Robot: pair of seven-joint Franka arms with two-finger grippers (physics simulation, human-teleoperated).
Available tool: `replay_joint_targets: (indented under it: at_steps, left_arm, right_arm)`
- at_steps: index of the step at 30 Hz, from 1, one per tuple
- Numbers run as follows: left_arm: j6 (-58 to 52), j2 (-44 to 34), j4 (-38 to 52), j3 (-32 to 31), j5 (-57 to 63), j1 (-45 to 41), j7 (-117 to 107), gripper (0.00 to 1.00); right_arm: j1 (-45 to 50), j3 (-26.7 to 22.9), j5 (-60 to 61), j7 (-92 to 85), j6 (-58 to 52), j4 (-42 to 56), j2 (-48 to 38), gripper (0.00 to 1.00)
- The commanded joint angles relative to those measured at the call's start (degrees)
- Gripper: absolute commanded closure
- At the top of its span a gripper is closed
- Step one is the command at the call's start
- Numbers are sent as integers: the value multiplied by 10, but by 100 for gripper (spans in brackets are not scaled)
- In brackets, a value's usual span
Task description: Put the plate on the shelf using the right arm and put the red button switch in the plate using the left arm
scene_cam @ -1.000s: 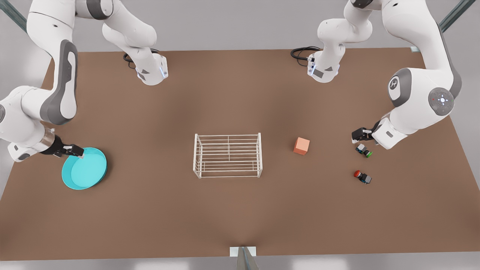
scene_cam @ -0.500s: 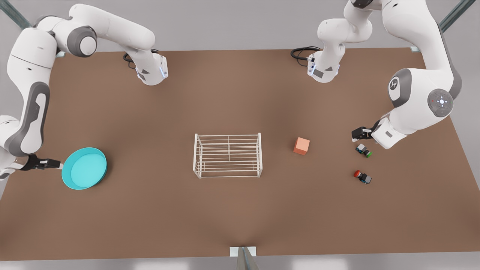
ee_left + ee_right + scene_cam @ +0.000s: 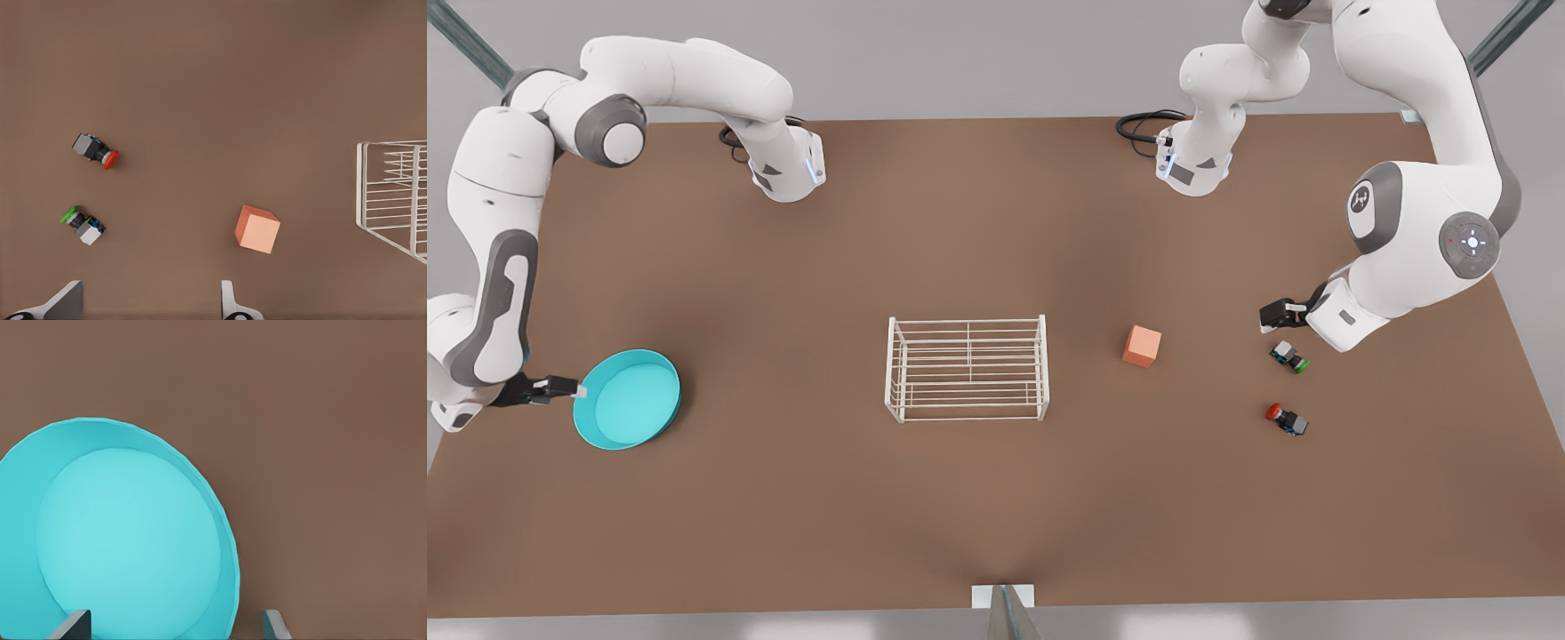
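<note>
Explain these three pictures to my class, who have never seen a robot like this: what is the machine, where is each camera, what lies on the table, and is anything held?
Two white robot arms, simulated. One camera overlooks the brown table; one rides on each wrist. The right gripper, open, is at the turquoise plate. The left gripper, open, hangs over the green button switch, near the red button switch. An orange cube and the white wire shelf stand mid-table. Nothing is held.

open left pincer (image 3: 150, 303) above table (image 3: 213, 67); red button switch (image 3: 97, 151), green-capped switch (image 3: 83, 225), orange cube (image 3: 257, 229), shelf (image 3: 393, 197).
</note>
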Motion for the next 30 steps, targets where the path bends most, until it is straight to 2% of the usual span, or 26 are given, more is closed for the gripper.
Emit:
replay_joint_targets:
  at_steps: [1, 5, 9, 14, 20, 23, 27, 30]
  left_arm:
    - [-1, -1, 0, 0, 0, -1, -4, 0]
    - [-1, -1, 0, 0, 0, -1, -4, 0]
    - [-1, -1, 0, 0, 0, -1, -4, 0]
    - [-1, -1, 0, 0, 0, -1, -4, 0]
    - [-1, -1, 0, 0, 0, -1, -4, 0]
    - [-1, -1, 0, 0, 0, -1, -4, 0]
    - [-1, -1, 0, 0, 0, -1, -4, 0]
    - [-1, -1, 0, 0, 0, -1, -4, 0]
  right_arm:
    - [-4, -2, -1, -112, 11, 5, 6, 3]
    - [-4, -13, -1, -109, 20, 6, 12, 5]
    - [-2, -23, 0, -33, 32, 8, 26, 5]
    - [1, -24, 4, 45, 32, 38, 52, 0]
    - [4, -19, 5, 68, 32, 59, 81, 1]
    - [10, -19, 18, 70, 30, 57, 80, 4]
    - [25, -22, 20, 74, 29, 52, 79, 22]
    - [24, -23, 20, 72, 29, 52, 80, 29]
